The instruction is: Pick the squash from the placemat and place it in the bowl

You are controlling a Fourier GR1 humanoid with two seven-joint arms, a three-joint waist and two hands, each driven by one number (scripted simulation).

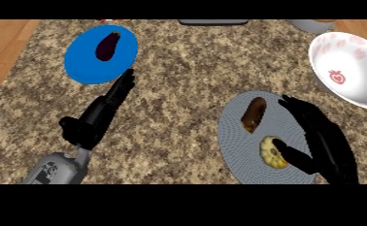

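A yellow scalloped squash (270,153) lies on the grey round placemat (233,137) at the lower right, next to a brown oblong vegetable (253,113). My right hand (326,145) is open over the placemat's right side, its thumb touching the squash's right edge and its fingers stretched past it. The white bowl (342,67) with a strawberry print stands at the right edge, beyond the placemat. At the lower left my left hand (100,114) rests open on the counter, fingers pointing up toward the blue plate (86,62).
A dark purple eggplant (108,46) lies on the blue plate at the upper left. A grey dish (312,24) sits at the top right and a dark object (213,22) at the top centre. Wooden strips border the granite counter at both top corners.
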